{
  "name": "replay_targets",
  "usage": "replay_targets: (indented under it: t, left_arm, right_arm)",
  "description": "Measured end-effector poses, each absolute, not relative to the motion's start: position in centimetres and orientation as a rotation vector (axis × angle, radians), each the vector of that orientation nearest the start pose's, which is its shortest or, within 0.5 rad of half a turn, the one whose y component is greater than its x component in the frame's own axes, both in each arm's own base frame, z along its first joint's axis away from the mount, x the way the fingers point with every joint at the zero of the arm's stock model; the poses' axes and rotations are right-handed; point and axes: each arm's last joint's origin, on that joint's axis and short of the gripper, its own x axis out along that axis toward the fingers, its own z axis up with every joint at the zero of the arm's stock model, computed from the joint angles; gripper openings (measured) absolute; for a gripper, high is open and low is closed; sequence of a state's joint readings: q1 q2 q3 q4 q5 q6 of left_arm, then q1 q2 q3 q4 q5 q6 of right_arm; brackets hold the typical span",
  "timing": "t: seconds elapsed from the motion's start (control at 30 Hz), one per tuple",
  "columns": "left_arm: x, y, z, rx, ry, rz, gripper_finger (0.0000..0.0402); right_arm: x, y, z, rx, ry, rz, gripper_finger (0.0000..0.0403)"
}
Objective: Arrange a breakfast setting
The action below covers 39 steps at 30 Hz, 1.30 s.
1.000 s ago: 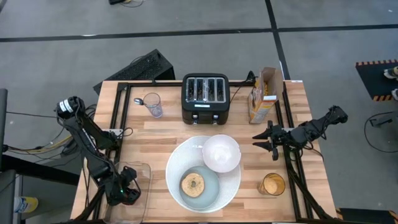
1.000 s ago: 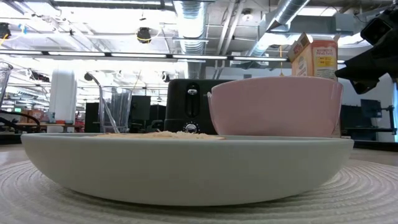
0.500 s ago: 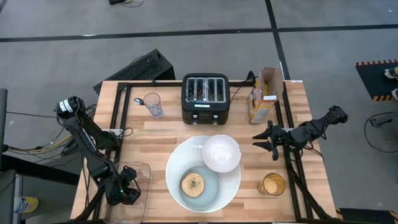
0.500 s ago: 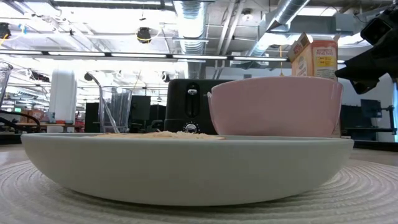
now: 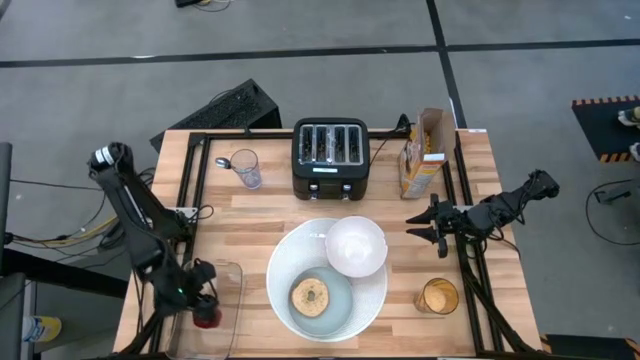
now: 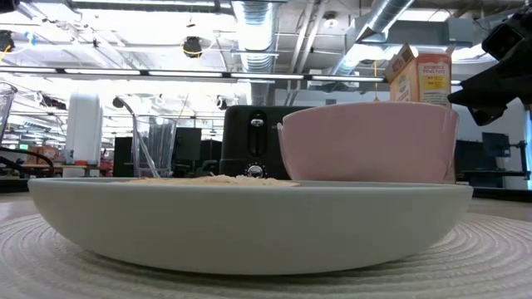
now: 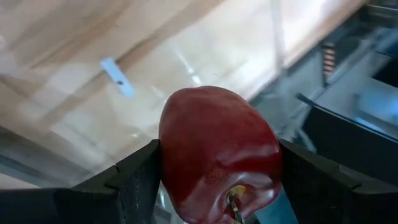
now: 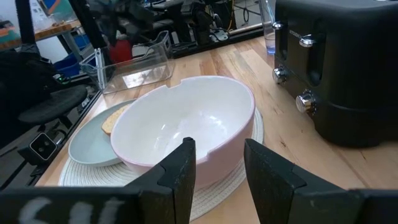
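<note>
Left gripper (image 7: pixel 214 186) fingers clamped on red apple (image 5: pixel 207 317) over clear bin (image 5: pixel 228 272) at worktop's left edge. Bagel half (image 5: pixel 310 297) on plate (image 5: pixel 375 295), bowl (image 5: pixel 356 246) on its rim. Right gripper (image 5: pixel 424 226) fingers parted, empty, beside bowl.

Left gripper (image 5: pixel 205 312) holds the apple (image 7: pixel 217 152) over the clear bin (image 5: pixel 222 300) at the table's front-left corner. Between bin and plate (image 5: pixel 290 310) is only a thin strip of bare wood. Mid-table is full: plate w/ bagel (image 5: pixel 310 296) and bowl (image 5: pixel 356 245) on its back rim (the bowl is the tall one). Toaster (image 5: pixel 331 157), glass (image 5: pixel 245 168) and cereal box (image 5: pixel 423 152) line the back. Bare wood lies left of the plate and betw. bowl and right gripper (image 5: pixel 424 225). A cup (image 5: pixel 437 297) blocks the front-right corner.
</note>
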<state>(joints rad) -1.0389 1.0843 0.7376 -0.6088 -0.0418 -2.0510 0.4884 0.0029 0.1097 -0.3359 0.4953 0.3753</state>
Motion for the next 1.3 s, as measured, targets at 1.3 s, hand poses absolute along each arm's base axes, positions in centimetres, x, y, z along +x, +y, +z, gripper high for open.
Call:
replay_targets:
  t: [1.3]
  left_arm:
    - [11.9,-8.6,29.8,-0.991,0.31,0.231,0.0277]
  right_arm:
    - [8.1,2.7,16.9,0.266,0.197,-0.044,0.0159]
